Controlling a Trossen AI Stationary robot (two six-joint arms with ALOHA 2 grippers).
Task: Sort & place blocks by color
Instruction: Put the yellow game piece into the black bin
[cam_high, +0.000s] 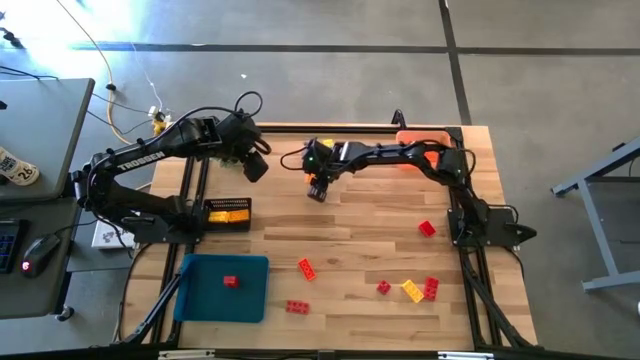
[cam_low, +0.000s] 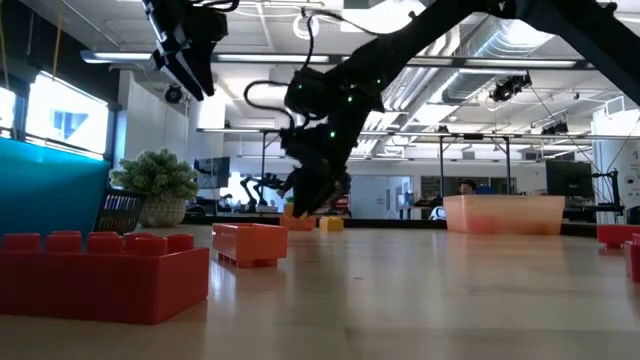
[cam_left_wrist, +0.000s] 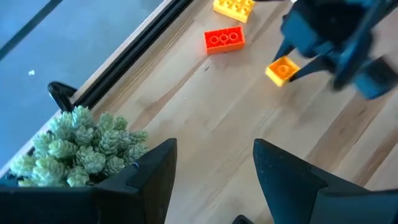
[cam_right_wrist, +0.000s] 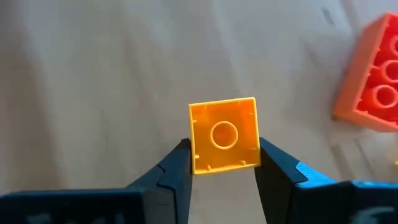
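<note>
My right gripper (cam_right_wrist: 224, 155) is shut on a small square orange block (cam_right_wrist: 224, 135) over the table's middle far part (cam_high: 318, 190). The block's hollow underside faces the wrist camera. A red block (cam_left_wrist: 224, 39) and a yellow block (cam_left_wrist: 234, 7) lie flat on the wood close by. My left gripper (cam_left_wrist: 214, 149) hangs open and high at the far left (cam_high: 258, 165), above a green spiky plant (cam_left_wrist: 81, 146), with nothing between its fingers. More red, orange and yellow blocks (cam_high: 412, 291) lie on the near half of the table. My right gripper pinches the orange block by two opposite side walls (cam_right_wrist: 194, 163) between its two fingers (cam_right_wrist: 177, 171), at the half of the block nearer the wrist. The fingers slant down from the table's right side. The block sits tilted, hollow underside toward the wrist, apparently just off the wood (cam_left_wrist: 283, 70).
A blue tray (cam_high: 250, 300) with one red block (cam_high: 231, 281) stands at the near left. A black tray (cam_high: 228, 213) with yellow blocks stands beside the left arm. An orange tray (cam_high: 420, 140) stands at the far right. A black frame runs along the table's edges.
</note>
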